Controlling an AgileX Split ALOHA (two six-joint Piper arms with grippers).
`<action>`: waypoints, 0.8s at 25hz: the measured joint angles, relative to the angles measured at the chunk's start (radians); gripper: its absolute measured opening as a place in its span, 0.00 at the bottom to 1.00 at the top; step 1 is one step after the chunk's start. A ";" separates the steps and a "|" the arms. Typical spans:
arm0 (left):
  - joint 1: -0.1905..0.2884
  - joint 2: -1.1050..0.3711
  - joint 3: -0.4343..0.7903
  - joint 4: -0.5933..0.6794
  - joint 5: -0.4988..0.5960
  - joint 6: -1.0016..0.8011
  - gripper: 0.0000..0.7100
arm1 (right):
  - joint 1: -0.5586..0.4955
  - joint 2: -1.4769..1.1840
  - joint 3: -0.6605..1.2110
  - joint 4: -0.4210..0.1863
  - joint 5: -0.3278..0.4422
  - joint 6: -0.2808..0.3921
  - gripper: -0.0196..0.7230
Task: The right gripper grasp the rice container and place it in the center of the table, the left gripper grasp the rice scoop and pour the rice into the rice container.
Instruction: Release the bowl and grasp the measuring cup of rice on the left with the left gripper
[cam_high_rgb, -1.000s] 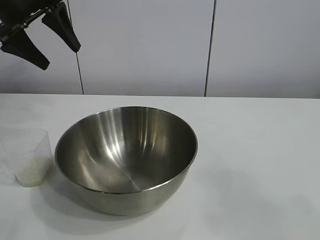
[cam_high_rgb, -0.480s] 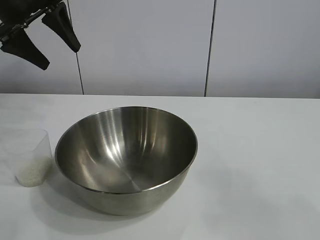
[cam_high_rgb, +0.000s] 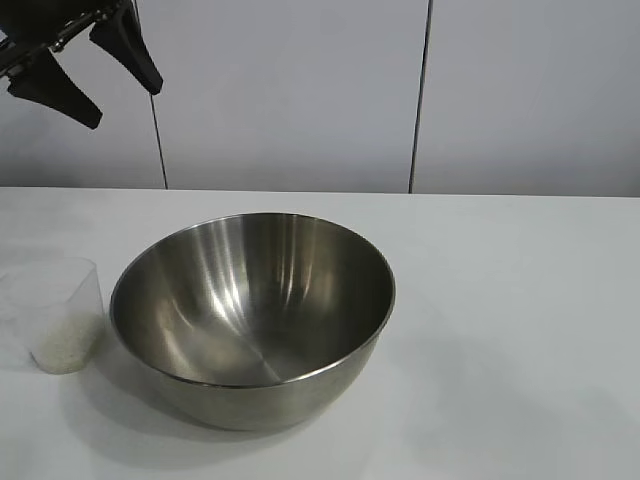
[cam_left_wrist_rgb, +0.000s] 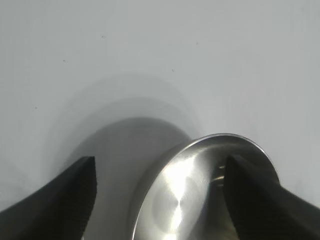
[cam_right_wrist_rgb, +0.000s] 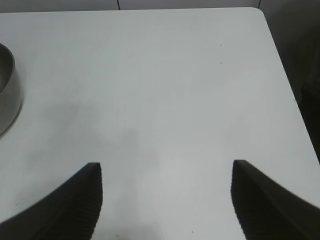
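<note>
A: Exterior view first. Left gripper (cam_high_rgb: 82, 70) raised high, well above the table (cam_high_rgb: 520, 300), fingers spread wide, nothing held. Rice container (cam_high_rgb: 252, 312) below and off to that gripper's side, seated upright near mid-table. Rice scoop (cam_high_rgb: 58, 315) more or less beneath the gripper, just beside the container's rim, apart from it or barely so; cannot tell which. Rice (cam_high_rgb: 66, 348) pooled in the scoop's bottom. No right gripper in this view.

B: Noted. Left wrist view?

A: Looking straight down between the two spread fingers. Container (cam_left_wrist_rgb: 200, 195) under and ahead of the gripper (cam_left_wrist_rgb: 160, 195), interior bare, no grains visible. Scoop not in this view.

B: Right wrist view?

A: Right gripper (cam_right_wrist_rgb: 165, 200) wide open, empty, hanging over bare table (cam_right_wrist_rgb: 165, 90). Only a sliver of the container (cam_right_wrist_rgb: 7, 90) at the edge, well apart from the fingers.

B: Standing against the task?

A: Container judged placed: central, upright, released. Scoop untouched, rice inside it, none in the container. Remaining, by judgement: descent of the left gripper onto the scoop, grasp, lift, tilt over the rim, pour.

B: Concerns?

A: Scoop light and thin-walled, close against the container; risk of nudging the bowl or tipping the scoop on approach.
</note>
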 joint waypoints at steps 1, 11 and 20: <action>0.000 -0.004 0.000 0.009 0.000 0.016 0.81 | 0.000 0.000 0.000 0.000 0.000 0.000 0.69; 0.014 -0.217 0.003 0.333 -0.034 0.126 0.88 | 0.000 0.000 0.000 0.000 0.000 0.000 0.69; 0.039 -0.550 0.321 0.331 -0.292 0.149 0.89 | 0.000 0.000 0.000 0.000 0.000 0.000 0.69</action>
